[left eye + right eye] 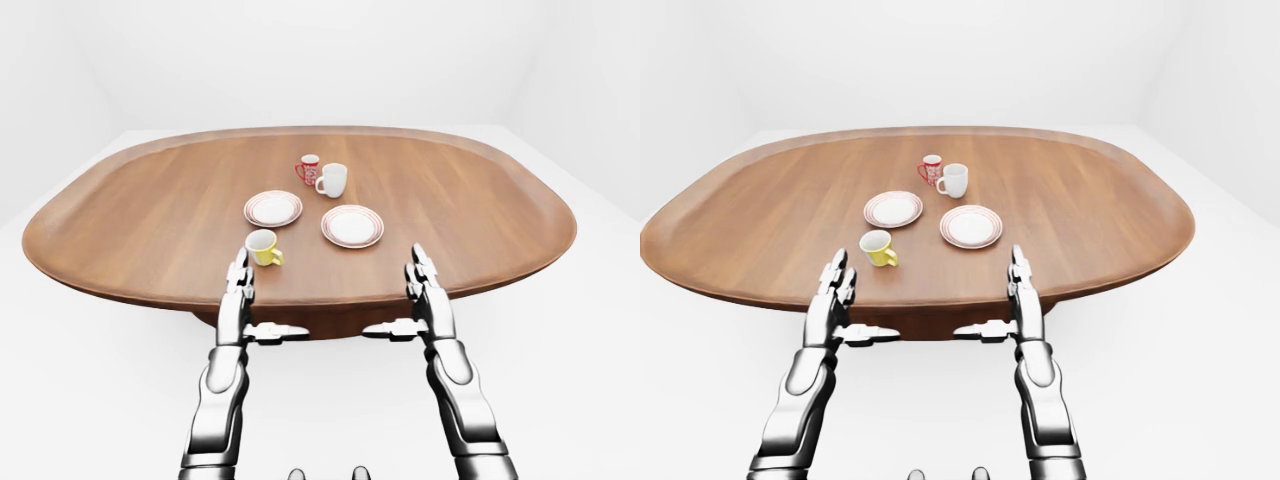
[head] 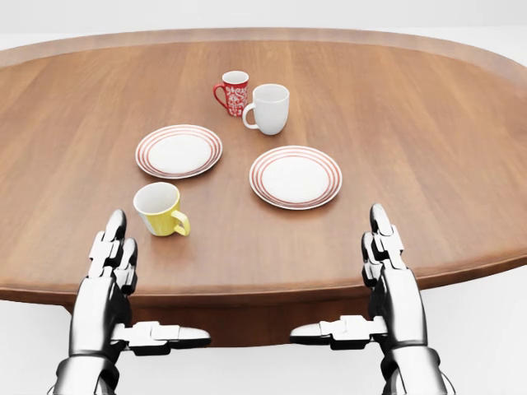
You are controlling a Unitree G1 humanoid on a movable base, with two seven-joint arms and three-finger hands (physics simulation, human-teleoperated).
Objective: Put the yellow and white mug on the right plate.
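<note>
The yellow and white mug (image 2: 159, 209) stands upright on the wooden table (image 2: 428, 123), handle to the right, below the left plate (image 2: 179, 151). The right plate (image 2: 296, 177), white with red rings, lies bare to the mug's upper right. My left hand (image 2: 123, 288) hovers open at the table's near edge, just below and left of the mug, not touching it. My right hand (image 2: 366, 284) is open too, fingers straight, below the right plate at the table edge.
A red patterned mug (image 2: 233, 92) and a white mug (image 2: 268, 108) stand together above the two plates. The oval table has a flat top. White floor (image 1: 90, 400) surrounds it.
</note>
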